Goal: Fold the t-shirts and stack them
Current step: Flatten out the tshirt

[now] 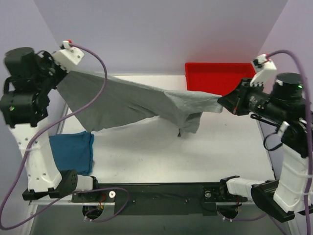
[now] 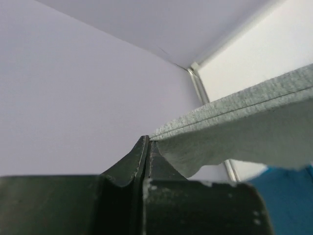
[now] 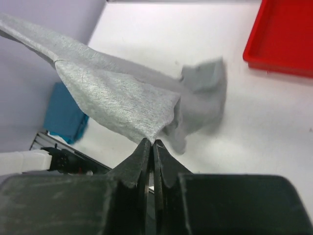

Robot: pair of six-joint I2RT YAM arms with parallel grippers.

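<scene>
Above the white bench [image 1: 195, 156], the top view is showing a grey cotton t-shirt [image 1: 127, 100] hanging stretched between the left gripper [image 1: 62, 74] and the right gripper [image 1: 221, 104], not yet folded. One folded blue t-shirt [image 1: 72, 151] is lying near-left, apparently starting the stack. The left wrist view is showing its jaws clenched on the grey edge. The right wrist view is showing the same pinch, and it is also revealing the sagging middle and the red plastic tray [image 3: 288, 34].

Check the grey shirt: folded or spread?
Spread, not folded. The grey t-shirt is stretched mid-air between the left pincer and right pincer, both shut on its edges; one part droops toward the table.
</scene>
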